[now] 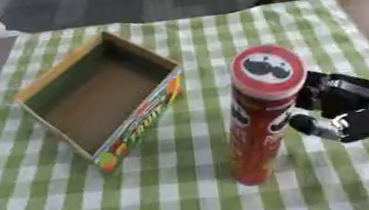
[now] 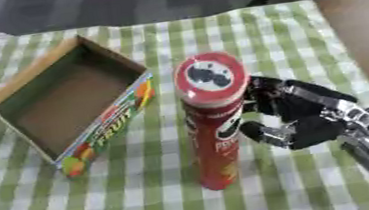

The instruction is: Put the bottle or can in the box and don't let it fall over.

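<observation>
Table (image 1: 191, 197): covered by a green-and-white checked cloth; everything is carried on it.
Box (image 1: 98, 95): an open, shallow cardboard tray is set at an angle on the table's left half; its near outer wall is printed with bright fruit colours and lettering. Nothing is seen inside it.
Can (image 2: 217, 123): a tall red tube with a red-rimmed lid bearing a moustached face is stood upright just right of the box, apart from it. Nothing lies between them.
Right hand (image 2: 309, 117): brought in from the right, black and silver; its fingers (image 2: 267, 134) are open at the can's right side, not gripping it.
</observation>
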### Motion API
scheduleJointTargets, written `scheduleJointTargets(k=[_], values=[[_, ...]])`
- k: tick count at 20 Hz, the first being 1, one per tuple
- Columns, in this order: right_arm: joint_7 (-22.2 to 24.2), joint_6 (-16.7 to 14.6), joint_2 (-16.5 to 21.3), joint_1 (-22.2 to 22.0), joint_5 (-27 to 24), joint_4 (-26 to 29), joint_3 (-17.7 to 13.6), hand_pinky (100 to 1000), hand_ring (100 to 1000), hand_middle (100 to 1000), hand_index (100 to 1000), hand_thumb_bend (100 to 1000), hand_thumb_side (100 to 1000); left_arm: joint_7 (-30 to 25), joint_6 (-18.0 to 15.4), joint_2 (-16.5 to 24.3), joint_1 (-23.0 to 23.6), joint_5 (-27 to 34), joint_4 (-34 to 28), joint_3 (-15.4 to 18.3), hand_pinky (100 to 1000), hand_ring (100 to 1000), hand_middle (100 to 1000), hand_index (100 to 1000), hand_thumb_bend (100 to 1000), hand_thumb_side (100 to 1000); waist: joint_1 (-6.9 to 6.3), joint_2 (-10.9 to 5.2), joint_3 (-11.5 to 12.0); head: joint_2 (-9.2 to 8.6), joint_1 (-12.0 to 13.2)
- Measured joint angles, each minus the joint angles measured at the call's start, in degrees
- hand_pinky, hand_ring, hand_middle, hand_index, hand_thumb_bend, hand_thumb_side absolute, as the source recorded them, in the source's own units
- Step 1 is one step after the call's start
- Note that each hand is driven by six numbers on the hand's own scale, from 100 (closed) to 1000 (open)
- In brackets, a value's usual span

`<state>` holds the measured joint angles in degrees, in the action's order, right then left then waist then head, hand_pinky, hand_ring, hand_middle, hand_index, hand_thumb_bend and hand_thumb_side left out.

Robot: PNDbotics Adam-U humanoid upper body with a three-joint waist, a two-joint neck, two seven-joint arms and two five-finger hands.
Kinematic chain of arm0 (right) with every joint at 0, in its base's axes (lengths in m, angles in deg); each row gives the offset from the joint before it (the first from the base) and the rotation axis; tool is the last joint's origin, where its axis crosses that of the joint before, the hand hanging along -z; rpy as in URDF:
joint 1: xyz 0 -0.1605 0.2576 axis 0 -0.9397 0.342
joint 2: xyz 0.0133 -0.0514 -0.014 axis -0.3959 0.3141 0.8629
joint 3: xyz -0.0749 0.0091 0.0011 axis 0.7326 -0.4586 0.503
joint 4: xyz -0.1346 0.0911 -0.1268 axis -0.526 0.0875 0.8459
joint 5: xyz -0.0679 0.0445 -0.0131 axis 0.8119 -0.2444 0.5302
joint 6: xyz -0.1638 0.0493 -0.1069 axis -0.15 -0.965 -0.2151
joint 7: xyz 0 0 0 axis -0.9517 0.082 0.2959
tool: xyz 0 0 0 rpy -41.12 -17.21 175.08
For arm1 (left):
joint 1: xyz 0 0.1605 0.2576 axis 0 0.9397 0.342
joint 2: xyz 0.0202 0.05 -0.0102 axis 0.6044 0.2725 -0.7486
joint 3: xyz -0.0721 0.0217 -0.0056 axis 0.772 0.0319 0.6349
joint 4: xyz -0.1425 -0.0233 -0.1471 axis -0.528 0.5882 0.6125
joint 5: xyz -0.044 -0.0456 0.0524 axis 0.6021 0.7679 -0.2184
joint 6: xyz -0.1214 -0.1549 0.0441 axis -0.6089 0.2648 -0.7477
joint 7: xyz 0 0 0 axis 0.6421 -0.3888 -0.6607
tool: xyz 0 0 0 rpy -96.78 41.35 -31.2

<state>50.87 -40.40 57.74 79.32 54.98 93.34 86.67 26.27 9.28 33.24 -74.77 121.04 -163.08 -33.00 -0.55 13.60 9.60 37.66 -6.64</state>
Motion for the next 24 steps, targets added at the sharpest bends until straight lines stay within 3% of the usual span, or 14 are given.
scheduleJointTargets(k=[2,4,10,24], values=[[-0.1,0.1,0.0,0.0,0.0,-0.1,0.0,936,981,954,968,486,100,0.0,0.0,-0.2,0.0,0.1,0.0,0.0,767,916,847,887,622,828,0.00,0.01,0.0,-0.01,0.0],[-0.3,0.4,0.0,-0.1,-0.1,-0.1,0.0,938,980,954,969,510,100,-0.1,-0.1,-0.2,0.0,0.1,0.0,0.0,767,916,846,887,622,828,-0.01,0.02,0.0,-0.04,0.0],[-0.6,0.7,0.0,-2.6,-0.3,1.2,-0.1,938,978,955,973,523,100,-0.1,-0.1,-0.2,0.0,0.2,0.0,0.0,766,917,845,887,619,830,-0.03,0.17,-0.1,-0.13,0.0],[-2.1,1.8,0.0,-3.0,-1.4,2.1,-0.1,939,983,956,980,499,100,-0.5,-0.2,-0.2,0.0,0.4,0.0,0.0,764,918,845,887,615,834,0.11,0.17,-0.1,-0.55,0.0]])
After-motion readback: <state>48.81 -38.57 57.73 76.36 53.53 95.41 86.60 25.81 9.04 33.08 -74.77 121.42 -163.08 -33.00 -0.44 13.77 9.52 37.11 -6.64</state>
